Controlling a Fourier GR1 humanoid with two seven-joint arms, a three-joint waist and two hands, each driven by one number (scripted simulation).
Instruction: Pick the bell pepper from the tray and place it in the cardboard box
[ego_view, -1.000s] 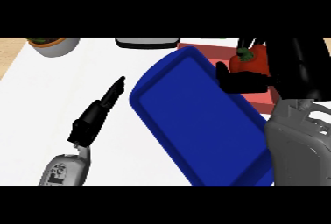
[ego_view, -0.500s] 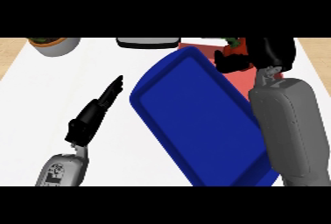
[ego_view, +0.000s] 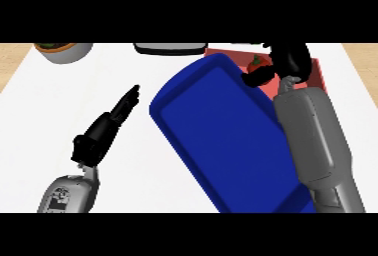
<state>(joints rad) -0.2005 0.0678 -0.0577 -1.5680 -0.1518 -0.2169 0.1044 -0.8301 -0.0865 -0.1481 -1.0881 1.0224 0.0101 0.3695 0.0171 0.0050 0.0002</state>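
Where grey forearms enter at lower edge, left hand (ego_view: 107, 127) lies on white counter (ego_view: 44, 115), fingers straight, left of tray (ego_view: 221, 140). Blue tray bare, tilted diagonally. Right hand (ego_view: 289, 60) beyond tray's far end, over red box (ego_view: 317, 72), fingers curled round pepper (ego_view: 258, 64). Pepper red, partly hidden, above box. Far edge: grey pot (ego_view: 65, 51), dark dish (ego_view: 168, 48).

Glossy blue plastic tray (ego_view: 221, 135) on a smooth matt white counter (ego_view: 44, 120).
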